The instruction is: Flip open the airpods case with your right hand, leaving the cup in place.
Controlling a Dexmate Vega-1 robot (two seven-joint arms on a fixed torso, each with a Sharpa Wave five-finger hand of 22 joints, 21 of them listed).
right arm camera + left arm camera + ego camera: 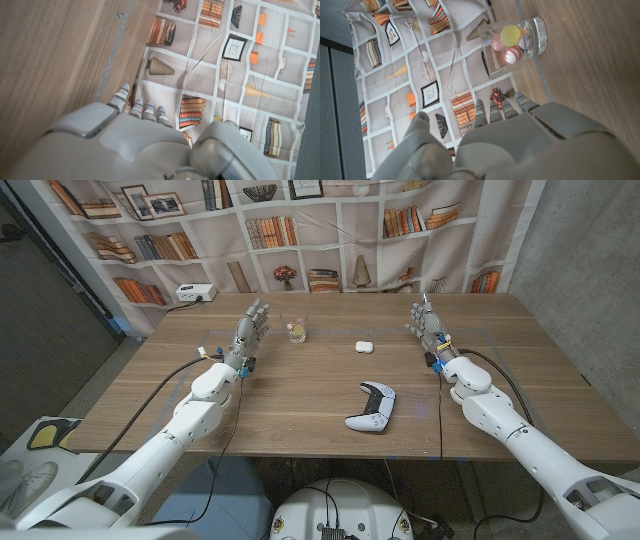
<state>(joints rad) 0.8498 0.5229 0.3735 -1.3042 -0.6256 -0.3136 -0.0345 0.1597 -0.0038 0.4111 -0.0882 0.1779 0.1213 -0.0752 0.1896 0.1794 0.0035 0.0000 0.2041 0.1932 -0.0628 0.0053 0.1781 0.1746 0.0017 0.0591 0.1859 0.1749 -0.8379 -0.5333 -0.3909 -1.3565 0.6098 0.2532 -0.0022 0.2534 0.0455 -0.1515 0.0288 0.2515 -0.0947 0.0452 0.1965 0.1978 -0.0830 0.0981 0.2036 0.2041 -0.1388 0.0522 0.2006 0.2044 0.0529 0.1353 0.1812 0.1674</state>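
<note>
From my seat I cannot see the lid line of the airpods case (364, 347); in the head view it is only a small white lump, so I cannot tell if it is closed. In both wrist views the fingertips are partly hidden behind the back of each hand.

My right hand (430, 326) is held level over the far right part of the table (300, 395), fingers apart and pointing forward, and it holds nothing. It is well apart from the case, which lies on the wood to the left of this hand, between it and the cup (296, 330). My left hand (250, 332) is the same, fingers spread, nothing in it, just beside the cup but not touching it.

The left wrist view shows what the head view cannot: the cup (516, 44) is clear glass, and inside are small balls, one yellow, one red and white striped, one pink. The right wrist view gives me only wood grain and the printed bookshelf curtain (235, 55) behind the right hand (130, 145).

A white game controller (371, 407) lies nearer to me, in the middle of the table.
</note>
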